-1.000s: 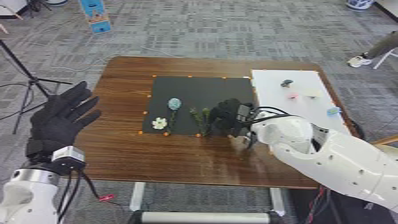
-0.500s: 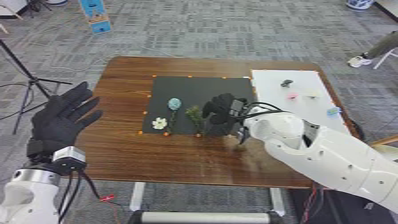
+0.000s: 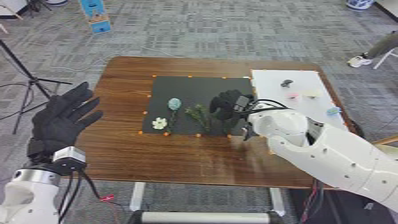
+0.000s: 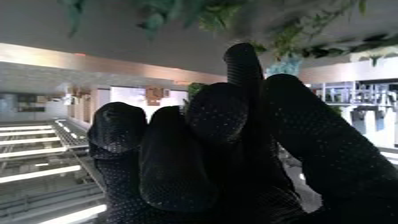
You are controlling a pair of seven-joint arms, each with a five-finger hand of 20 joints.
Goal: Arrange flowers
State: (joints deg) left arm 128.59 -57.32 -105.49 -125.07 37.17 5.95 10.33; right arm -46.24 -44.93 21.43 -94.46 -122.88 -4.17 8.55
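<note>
From my station I had the right hand over the right part of the black mat, just right of the green sprigs; whether it was gripping anything, I couldn't tell. The blue flower lay left of the sprigs, with the white flower on its near left side. My left hand was open, fingers straight, left of them all. A pink piece sat on the white board at right.
</note>
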